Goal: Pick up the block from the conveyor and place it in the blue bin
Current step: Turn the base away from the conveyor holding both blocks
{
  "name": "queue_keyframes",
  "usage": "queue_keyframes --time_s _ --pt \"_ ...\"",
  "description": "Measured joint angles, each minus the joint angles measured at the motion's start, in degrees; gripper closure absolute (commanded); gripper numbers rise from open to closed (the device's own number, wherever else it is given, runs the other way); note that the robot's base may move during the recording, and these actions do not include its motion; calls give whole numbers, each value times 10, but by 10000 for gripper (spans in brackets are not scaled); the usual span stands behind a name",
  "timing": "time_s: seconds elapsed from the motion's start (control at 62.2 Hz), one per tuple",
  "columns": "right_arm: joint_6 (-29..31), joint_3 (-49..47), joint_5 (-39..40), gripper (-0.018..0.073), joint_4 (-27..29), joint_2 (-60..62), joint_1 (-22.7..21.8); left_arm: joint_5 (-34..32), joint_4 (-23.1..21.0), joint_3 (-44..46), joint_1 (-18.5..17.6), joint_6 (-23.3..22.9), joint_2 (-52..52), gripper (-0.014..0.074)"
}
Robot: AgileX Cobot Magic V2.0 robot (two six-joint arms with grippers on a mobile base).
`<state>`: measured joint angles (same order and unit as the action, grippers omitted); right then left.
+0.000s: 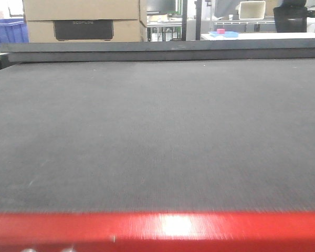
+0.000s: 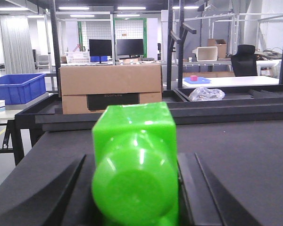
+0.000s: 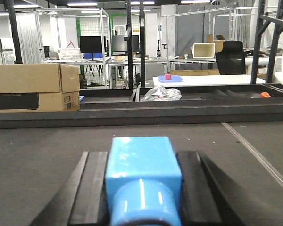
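Note:
The dark grey conveyor (image 1: 157, 131) fills the front view, with its raised rail (image 1: 157, 50) along the far edge; no block or gripper shows there. In the left wrist view my left gripper (image 2: 134, 162) is shut on a shiny green block (image 2: 134, 141), just above the belt (image 2: 254, 155). Its black fingers (image 2: 70, 188) press both sides of the block. In the right wrist view my right gripper (image 3: 144, 160) is shut on a light blue block (image 3: 141, 162) over the belt (image 3: 37, 150). A blue bin (image 2: 19, 87) stands beyond the belt's far left corner (image 1: 8, 30).
A cardboard box (image 2: 111, 87) stands behind the far rail (image 1: 84, 21) (image 3: 33, 87). Crumpled clear plastic (image 2: 206, 93) lies in a black tray past the rail. A red strip (image 1: 157, 228) borders the belt's near edge. Racks, desks and a chair stand further back.

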<state>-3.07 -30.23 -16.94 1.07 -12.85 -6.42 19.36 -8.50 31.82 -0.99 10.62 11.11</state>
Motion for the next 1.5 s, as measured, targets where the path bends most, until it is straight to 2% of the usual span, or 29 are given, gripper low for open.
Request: queue_keyframes --time_s 1.496 --pt "0 0 2 721 0 3 0 -2 0 0 0 0 -1 707"
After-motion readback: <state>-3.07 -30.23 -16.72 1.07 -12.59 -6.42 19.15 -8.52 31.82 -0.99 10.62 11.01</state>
